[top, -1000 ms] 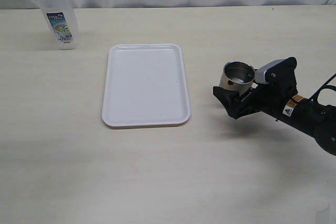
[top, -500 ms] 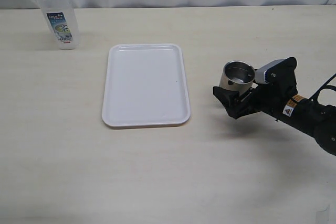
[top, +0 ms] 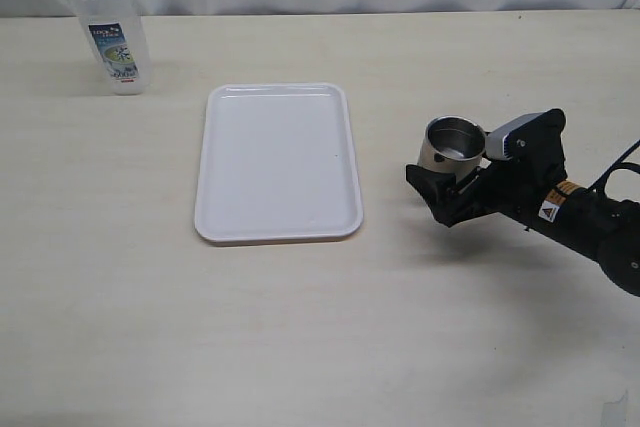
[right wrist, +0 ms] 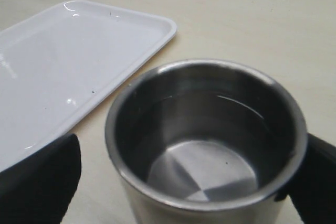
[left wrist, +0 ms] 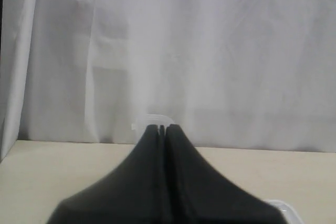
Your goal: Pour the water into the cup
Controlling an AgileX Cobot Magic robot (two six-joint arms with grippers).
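The steel cup (top: 452,144) stands on the table right of the white tray (top: 278,162). In the right wrist view the cup (right wrist: 205,140) fills the middle, its shiny inside showing. My right gripper (top: 447,179) is open with a finger on each side of the cup; a gap shows between one black finger (right wrist: 37,182) and the cup wall. The clear jug (top: 105,27) with the blue-and-white label stands at the far left. My left gripper (left wrist: 163,128) is shut and empty; it does not show in the exterior view. The jug's rim (left wrist: 153,119) peeks out behind its tips.
The white tray (right wrist: 63,61) lies empty just beside the cup. A pale curtain (left wrist: 210,51) closes off the table's far edge. The tray's corner (left wrist: 282,206) shows low in the left wrist view.
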